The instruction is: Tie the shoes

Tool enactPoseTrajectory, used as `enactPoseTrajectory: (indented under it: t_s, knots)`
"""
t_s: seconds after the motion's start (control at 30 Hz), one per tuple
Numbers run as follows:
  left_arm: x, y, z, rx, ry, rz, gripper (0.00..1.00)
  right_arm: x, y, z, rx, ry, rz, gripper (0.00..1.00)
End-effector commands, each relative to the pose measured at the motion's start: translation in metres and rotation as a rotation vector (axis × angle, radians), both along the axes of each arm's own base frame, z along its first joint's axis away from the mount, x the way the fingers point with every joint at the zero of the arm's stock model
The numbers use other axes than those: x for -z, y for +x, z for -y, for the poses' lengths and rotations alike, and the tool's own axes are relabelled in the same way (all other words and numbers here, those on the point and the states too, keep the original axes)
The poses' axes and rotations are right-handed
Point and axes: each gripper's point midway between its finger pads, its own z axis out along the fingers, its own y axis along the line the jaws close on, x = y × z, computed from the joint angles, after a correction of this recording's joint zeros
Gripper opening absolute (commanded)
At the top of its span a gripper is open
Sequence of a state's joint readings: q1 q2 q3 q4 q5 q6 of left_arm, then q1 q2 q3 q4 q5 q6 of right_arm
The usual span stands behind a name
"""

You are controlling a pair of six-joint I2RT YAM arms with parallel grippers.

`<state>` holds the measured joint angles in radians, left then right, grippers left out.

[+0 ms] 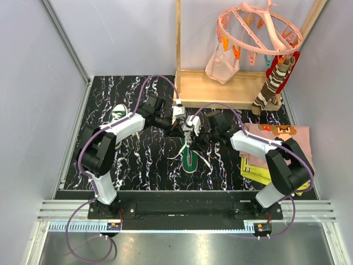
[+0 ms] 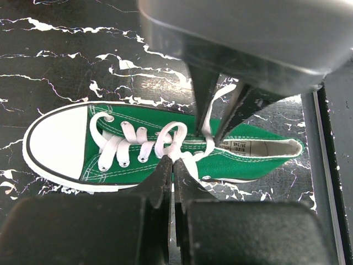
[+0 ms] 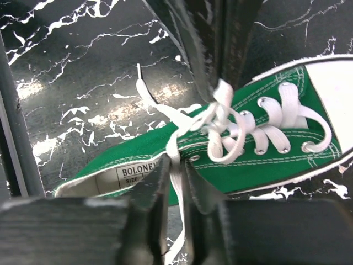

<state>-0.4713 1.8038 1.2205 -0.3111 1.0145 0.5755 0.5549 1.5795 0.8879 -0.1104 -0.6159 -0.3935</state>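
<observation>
One green sneaker [image 1: 190, 160] lies at the table's centre, under both grippers. In the left wrist view the sneaker [image 2: 138, 152] lies with its white toe cap to the left. My left gripper [image 2: 172, 161] is shut on a white lace [image 2: 177, 150] at the knot over the tongue. My right gripper [image 3: 176, 171] is shut on a lace strand [image 3: 177, 182] beside the shoe's opening. The two grippers face each other, left [image 1: 183, 132] and right [image 1: 194, 136]. A lace loop [image 3: 220, 149] hangs between them. The second sneaker [image 1: 117, 114] lies at the far left.
A wooden rack [image 1: 220, 88] stands at the back. A pink clip hanger [image 1: 259, 27] holds a pink cloth and a striped sock [image 1: 273, 83]. A pixel-pattern cloth [image 1: 278, 132] and yellow items [image 1: 259, 172] lie on the right.
</observation>
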Motion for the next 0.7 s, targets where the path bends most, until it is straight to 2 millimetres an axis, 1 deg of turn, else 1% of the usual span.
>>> enactPoseTrajectory:
  t_s: [0.0,0.07,0.2,0.27,0.33,0.37,0.4,0.47,0.57,0.67]
  knots:
    - [-0.012,0.002,0.003,0.024,-0.049,0.047,0.00,-0.037,0.022,-0.011,0.008,0.050,0.130,0.10]
    - [-0.012,0.002,0.003,0.024,-0.049,0.042,0.00,-0.042,0.024,-0.011,0.013,0.051,0.148,0.05]
    - [-0.013,0.004,0.004,0.024,-0.051,0.045,0.00,-0.049,0.025,-0.011,0.012,0.056,0.152,0.05]
    - [-0.015,0.005,0.004,0.022,-0.052,0.051,0.00,-0.052,0.024,-0.011,0.008,0.064,0.149,0.11]
    - [-0.014,0.005,0.005,0.026,-0.053,0.048,0.00,-0.051,0.024,-0.010,0.014,0.058,0.130,0.20]
    - [-0.014,0.005,0.005,0.026,-0.052,0.045,0.00,-0.052,0.025,-0.010,0.014,0.056,0.129,0.19]
    - [-0.014,0.006,0.005,0.025,-0.054,0.048,0.00,-0.049,0.023,-0.009,0.012,0.051,0.120,0.18]
    - [-0.015,0.006,0.005,0.026,-0.054,0.050,0.00,-0.047,0.024,-0.006,0.008,0.044,0.121,0.07]
    - [-0.015,0.006,0.006,0.029,-0.055,0.050,0.00,-0.044,0.025,-0.002,0.016,0.034,0.123,0.05]
    - [-0.016,0.006,0.006,0.032,-0.058,0.048,0.00,-0.043,0.030,0.001,0.031,0.029,0.124,0.04]
